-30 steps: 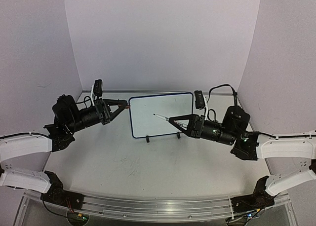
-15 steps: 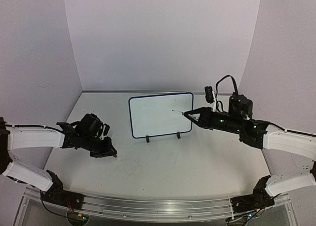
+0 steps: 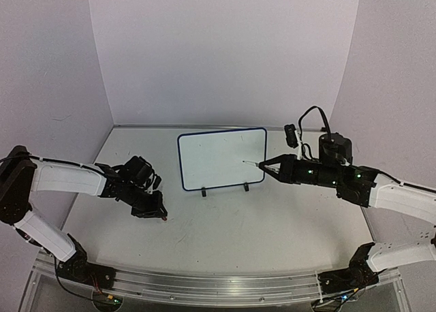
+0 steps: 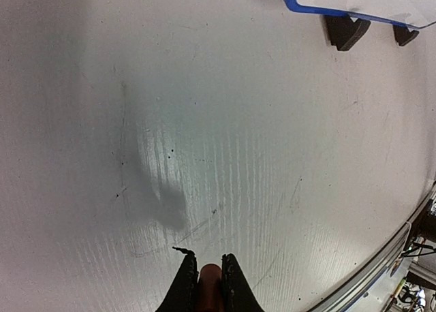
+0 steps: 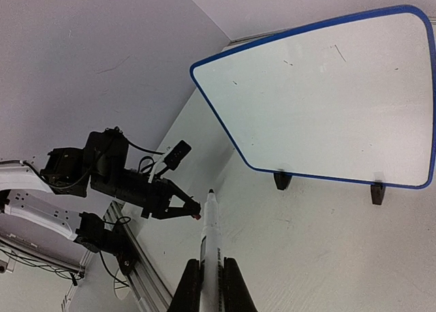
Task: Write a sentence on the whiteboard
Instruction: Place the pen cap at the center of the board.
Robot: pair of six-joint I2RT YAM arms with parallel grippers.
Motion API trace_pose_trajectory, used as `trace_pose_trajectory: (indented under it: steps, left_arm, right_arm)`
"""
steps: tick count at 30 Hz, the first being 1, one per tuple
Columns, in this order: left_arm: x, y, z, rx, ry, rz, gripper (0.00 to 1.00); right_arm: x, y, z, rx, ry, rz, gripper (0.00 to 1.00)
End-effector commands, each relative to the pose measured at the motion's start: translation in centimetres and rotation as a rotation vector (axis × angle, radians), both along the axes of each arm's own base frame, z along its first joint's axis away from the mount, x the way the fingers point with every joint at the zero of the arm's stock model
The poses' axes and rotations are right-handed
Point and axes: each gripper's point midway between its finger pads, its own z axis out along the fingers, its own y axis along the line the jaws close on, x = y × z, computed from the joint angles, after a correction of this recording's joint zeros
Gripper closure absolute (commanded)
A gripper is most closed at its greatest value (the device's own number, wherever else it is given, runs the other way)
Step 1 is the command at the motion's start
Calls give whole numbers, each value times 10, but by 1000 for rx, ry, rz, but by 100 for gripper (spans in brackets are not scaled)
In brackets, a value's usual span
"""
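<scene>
Item: board [image 3: 221, 159], white, blue-framed, standing on two black feet [image 3: 203, 193] at mid-table, face tipped toward the arms, long axis left to right. No sentence shows on the face, only a few faint specks in the right wrist view. Right claw [image 3: 267, 167]: narrow, clamped on a white marker [image 3: 252, 163], dark tip foremost. It sits just off the board's right end, and the board lies to its left and a little farther back. The marker's axis runs nearly along the board's long edge rather than into the face. From overhead the tip overlaps the lower right of the face, but the wrist view shows it apart from the frame, so no contact is judged. Coming move: the tip likely has to swing toward the face and travel to the upper left to start a line. Left claw [image 3: 161, 214]: nearly closed on a small reddish piece [image 4: 210, 288] of unclear kind, low over the table [image 3: 238, 237], well apart from the board. The right arm is nearer. Room: bare table before the board, walls behind, rail [image 3: 204, 285] at the near edge. Risk judged: the unbraced board may slide or tip under pressure.
</scene>
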Motion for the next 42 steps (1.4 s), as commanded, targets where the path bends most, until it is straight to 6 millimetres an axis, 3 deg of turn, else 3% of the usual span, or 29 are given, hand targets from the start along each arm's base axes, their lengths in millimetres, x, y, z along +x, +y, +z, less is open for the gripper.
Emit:
trace_pose_trajectory:
  steps: [1,6,16,19,26,31,35,42]
  left_arm:
    - [12,-11,13,-33,-38,-8,84]
    - [12,-10,12,-24,-34,-6,70]
    - [15,-4,18,1,-62,7,25]
    - [16,-2,22,8,-78,10,17]
    - [19,6,36,26,-129,14,10]
    - [23,7,58,18,-183,-28,9]
    - [37,7,88,-6,-239,-89,9]
    - [75,19,115,45,-281,-208,10]
  right_arm:
    - [-1,-5,-3,-29,-16,-9,100]
    - [0,-3,-9,-40,-2,-4,100]
    - [0,-2,-10,-43,-3,-2,100]
    - [0,-2,-10,-44,-2,1,100]
    - [-2,-2,-8,-41,-4,6,100]
    - [-5,-2,-5,-33,-9,18,100]
    - [-9,-4,-1,-26,-23,28,100]
    - [-16,-4,9,0,-35,58,100]
